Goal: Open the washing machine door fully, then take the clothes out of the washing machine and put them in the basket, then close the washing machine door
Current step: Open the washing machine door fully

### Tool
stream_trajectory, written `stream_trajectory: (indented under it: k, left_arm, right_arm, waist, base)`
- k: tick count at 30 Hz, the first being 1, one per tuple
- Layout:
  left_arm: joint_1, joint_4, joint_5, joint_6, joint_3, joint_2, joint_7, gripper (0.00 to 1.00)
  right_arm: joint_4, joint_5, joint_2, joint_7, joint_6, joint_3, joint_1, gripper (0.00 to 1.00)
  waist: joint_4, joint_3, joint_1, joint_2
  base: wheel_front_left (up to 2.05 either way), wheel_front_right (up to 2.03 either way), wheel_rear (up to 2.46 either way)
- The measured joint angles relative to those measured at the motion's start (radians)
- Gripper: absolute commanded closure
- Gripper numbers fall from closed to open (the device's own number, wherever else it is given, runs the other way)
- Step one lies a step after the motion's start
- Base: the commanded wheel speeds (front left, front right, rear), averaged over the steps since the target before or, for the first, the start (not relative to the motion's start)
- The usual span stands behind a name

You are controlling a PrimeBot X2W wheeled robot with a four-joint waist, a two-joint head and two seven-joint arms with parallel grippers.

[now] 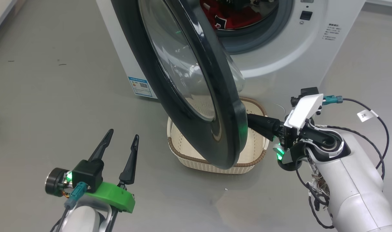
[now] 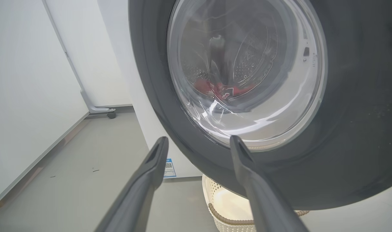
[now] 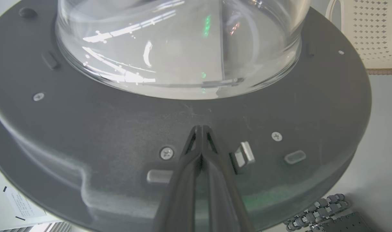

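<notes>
Door: the washing machine door (image 1: 183, 71) is big, round, shiny and black. A clear glass bowl (image 3: 176, 48) bulges out of its middle. The door is part way open, swung out from the front of the machine toward the robot.
Door's inside face: dull grey, with small screws and a little metal catch (image 3: 242, 156) near the edge.
Machine: the washing machine (image 1: 279, 54) is big and white, with a grey rubber ring around its round hole. A blue label (image 1: 139, 85) sits low on its front corner.
Clothes: the clothes (image 1: 234, 16) are red with bits of white and black. They lie inside the drum, at the bottom of the hole. In the left wrist view they show as a red patch through the door's glass.
Basket: the basket (image 1: 183, 156) is small and cream, full of tiny holes, with a brown woven rim. It sits on the grey floor (image 1: 54, 96) right in front of the machine, and the low edge of the door hangs over it.
Right hand: the right hand (image 3: 200, 129) is closed up tight, its two dark fingers pressed together with nothing between them. The tips rest against the grey inside face of the door, just under the glass bowl and beside the catch.
Left hand: the left hand (image 1: 123, 133) is wide open and holds nothing. It hangs over the floor on the front side of the door, apart from it, with its fingers pointing toward the door's lower rim.
</notes>
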Motion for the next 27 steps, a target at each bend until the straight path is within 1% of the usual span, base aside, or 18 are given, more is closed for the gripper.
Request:
stream_trajectory:
  k: [6,12,21,27]
  left_arm:
    - [0.006,0.001,0.0,0.0,-0.003,0.0,0.0,0.0]
    - [0.007,0.002,0.0,0.0,-0.006,0.0,0.0,0.0]
    - [0.009,0.004,0.0,0.0,-0.005,0.0,0.0,0.0]
    - [0.017,0.004,0.0,0.0,-0.006,0.0,0.0,0.0]
  right_arm:
    - [-0.028,0.075,-0.001,-0.009,0.0,0.067,0.016,1.0]
    - [-0.046,0.1,0.001,-0.026,0.007,0.119,0.019,1.0]
    - [-0.068,0.153,0.0,-0.066,0.008,0.207,0.033,1.0]
    - [-0.076,0.169,0.001,-0.093,0.008,0.247,0.033,1.0]
  waist:
    - [0.03,-0.012,0.0,0.0]
    - [0.056,-0.017,0.0,0.0]
    - [0.098,-0.028,0.0,0.0]
    - [0.117,-0.031,0.0,0.0]
  base:
    - [0.0,0.0,0.0]
    - [0.0,0.0,0.0]
    - [0.0,0.0,0.0]
    - [0.0,0.0,0.0]
